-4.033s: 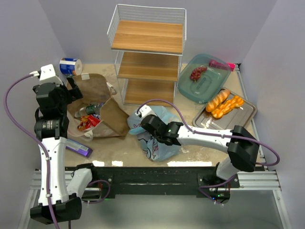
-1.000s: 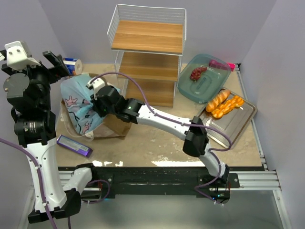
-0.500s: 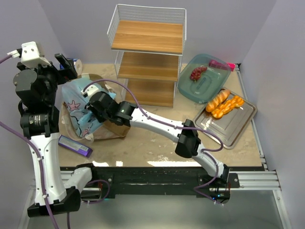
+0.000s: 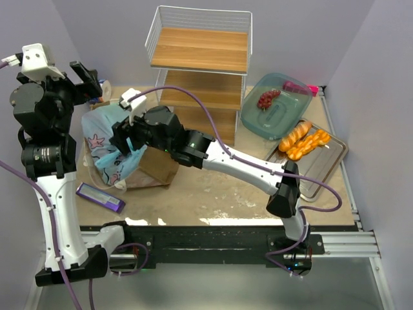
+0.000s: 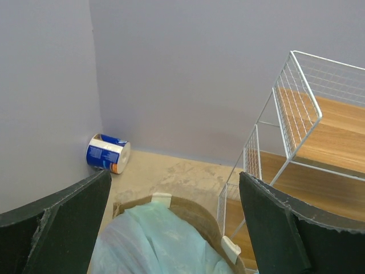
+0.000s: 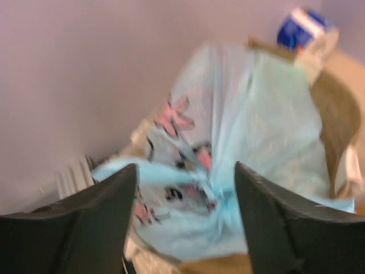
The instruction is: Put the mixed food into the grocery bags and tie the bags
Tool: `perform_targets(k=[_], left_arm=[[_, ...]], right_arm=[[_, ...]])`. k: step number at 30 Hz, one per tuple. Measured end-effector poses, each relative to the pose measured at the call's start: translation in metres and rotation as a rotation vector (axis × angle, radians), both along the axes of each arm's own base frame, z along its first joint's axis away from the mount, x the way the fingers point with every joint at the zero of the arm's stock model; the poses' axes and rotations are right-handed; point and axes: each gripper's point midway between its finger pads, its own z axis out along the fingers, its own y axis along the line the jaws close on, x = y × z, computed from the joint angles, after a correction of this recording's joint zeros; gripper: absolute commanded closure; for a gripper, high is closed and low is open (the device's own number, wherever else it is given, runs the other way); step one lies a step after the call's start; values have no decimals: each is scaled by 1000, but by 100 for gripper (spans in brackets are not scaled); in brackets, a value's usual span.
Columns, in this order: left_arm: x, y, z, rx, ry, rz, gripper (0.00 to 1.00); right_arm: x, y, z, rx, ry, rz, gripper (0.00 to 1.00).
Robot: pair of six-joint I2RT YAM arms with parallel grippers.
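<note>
The light-blue plastic bag [image 4: 106, 147] with printed figures sits tied in the mouth of the brown paper bag [image 4: 158, 166] at the left. My right gripper [image 4: 122, 139] hovers just over it, open; in the right wrist view, my right gripper [image 6: 185, 188] has its fingers wide apart, with the blurred blue bag [image 6: 245, 114] beyond them and nothing held. My left gripper [image 4: 87, 74] is raised in front of the bags and open. In the left wrist view, my left gripper [image 5: 171, 194] looks level out over the blue bag [image 5: 154, 240] and the paper bag's rim [image 5: 194, 208]. Orange-brown breads [image 4: 303, 139] lie at the right.
A wire rack with wooden shelves [image 4: 200, 71] stands at the back centre. A teal dish [image 4: 277, 110] and a metal tray [image 4: 322, 165] are at the right. A purple bar [image 4: 100, 197] lies front left. A blue-and-white roll [image 5: 107, 153] sits in the back left corner.
My right gripper has opened and let go of the blue bag, which now rests in the paper bag. The right arm rose and moved left; the left arm rose too.
</note>
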Motion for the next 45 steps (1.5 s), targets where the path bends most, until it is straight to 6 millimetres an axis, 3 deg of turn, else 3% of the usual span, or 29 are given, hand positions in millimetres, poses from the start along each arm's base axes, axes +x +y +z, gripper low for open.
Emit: perform_targets(k=[3,5,7,10,14,16,22,25,26,27,30,34,37,41,44,45], left_arm=[[-1,-2,3,-4,-9,-7,0],[0,-2,3,-6,-7,-10,0],[0,-2,1,-7,-2,-9,0],[0,-2,1,-6,-1,-8,0],[0,-1,1,-6,-2,-6,0],[0,-1,0,-6,0,-5,0],[6,-1,-14,-11,30,-6,0],[11,-1,-29,-17,61,-11,0],[13,-1,-34,-19,74,-12,0],[14,-1,-40,-20,84,-14,0],[17,-1,-58,-22,121,-18,0],[14,-3,-80,-24,156,-27,0],[10,-6,-92,-24,172,-42,0],[4,-14,-108,-26,185,-85,0],[-2,-27,-117,-26,188,-146,0],[-3,-30,-119,-27,189,-162,0]], right_arm=[[4,10,35,121,-70,16,53],[10,25,46,179,-108,24,55],[18,42,43,218,-127,36,59],[31,71,-1,204,-106,53,60],[50,88,-101,87,-6,22,60],[56,88,-120,80,34,-21,60],[72,55,-113,102,122,-138,56],[85,42,-108,106,132,-159,44],[88,40,-108,104,131,-160,34],[90,39,-108,101,131,-156,29],[88,36,-109,77,122,-107,16],[71,26,-92,34,101,-13,12],[55,12,-63,28,74,46,11],[33,-26,1,75,13,71,10],[28,-73,49,141,-18,33,10],[32,-87,56,157,-16,10,10]])
